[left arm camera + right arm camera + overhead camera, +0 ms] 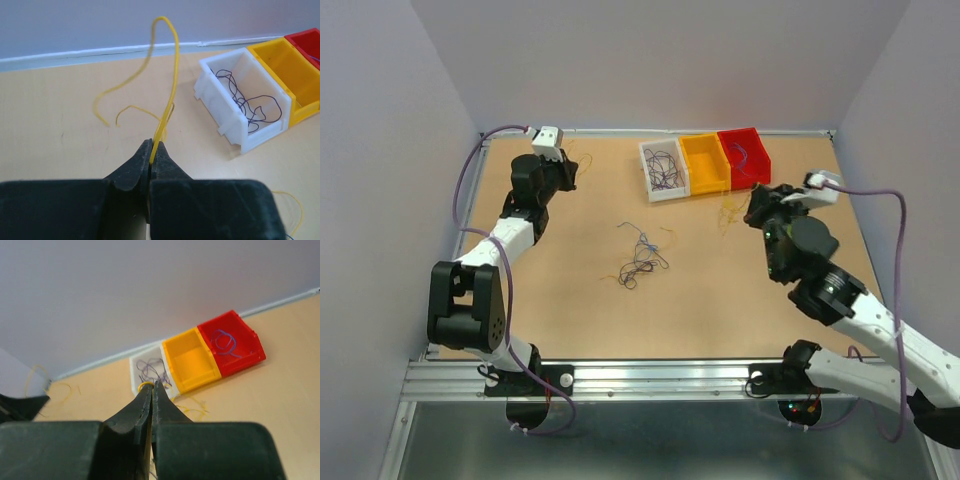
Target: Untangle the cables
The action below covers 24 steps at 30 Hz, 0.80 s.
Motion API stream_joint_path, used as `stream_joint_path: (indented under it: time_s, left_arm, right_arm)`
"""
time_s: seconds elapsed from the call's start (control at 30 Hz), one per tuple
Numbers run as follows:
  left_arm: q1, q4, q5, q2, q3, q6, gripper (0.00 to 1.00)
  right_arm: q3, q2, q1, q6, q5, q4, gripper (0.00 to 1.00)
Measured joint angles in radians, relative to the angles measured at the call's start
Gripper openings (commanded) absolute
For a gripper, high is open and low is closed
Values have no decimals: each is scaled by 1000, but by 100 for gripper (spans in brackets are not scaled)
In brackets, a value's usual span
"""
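Left gripper [151, 148] pinches one yellow cable [176, 60], raised at the worktop's [50, 125] far-left corner, likely to keep it separate; right gripper [151, 386] is clamped shut, hold unclear.

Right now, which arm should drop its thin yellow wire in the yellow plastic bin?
Probably right: the right gripper holds its yellow wire near the yellow plastic bin; the left gripper sits left of the white plastic bin.

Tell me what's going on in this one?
Two robot arms are sorting tangled thin wires. The left end effector is shut on a long yellow wire near the far-left corner; the right end effector is shut on another yellow strand beside the bins. A blue and dark clump lies untouched mid-table. The white bin holds dark purple wires, the red bin a blue wire.
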Motion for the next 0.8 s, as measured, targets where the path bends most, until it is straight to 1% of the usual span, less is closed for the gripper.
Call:
stream_joint_path:
  time_s: [0.13,0.27,0.37,0.6,0.8]
  left_arm:
    - [-2,1,24,-14,-1,-3,0]
    - [-3,12,44,-44,-16,-2,0]
    - [-3,18,61,-63,-24,-2,0]
    - [-3,30,98,-87,-40,3,0]
    - [-3,33,129,-92,-47,3,0]
  right_arm:
    - [37,161,0,2,-19,-52,1]
    - [88,325,-8,-3,-72,-111,1]
    - [174,428,-45,-13,-112,-132,1]
    - [368,562,-166,-27,-204,-134,0]
    - [466,673,-264,-26,-282,-134,1]
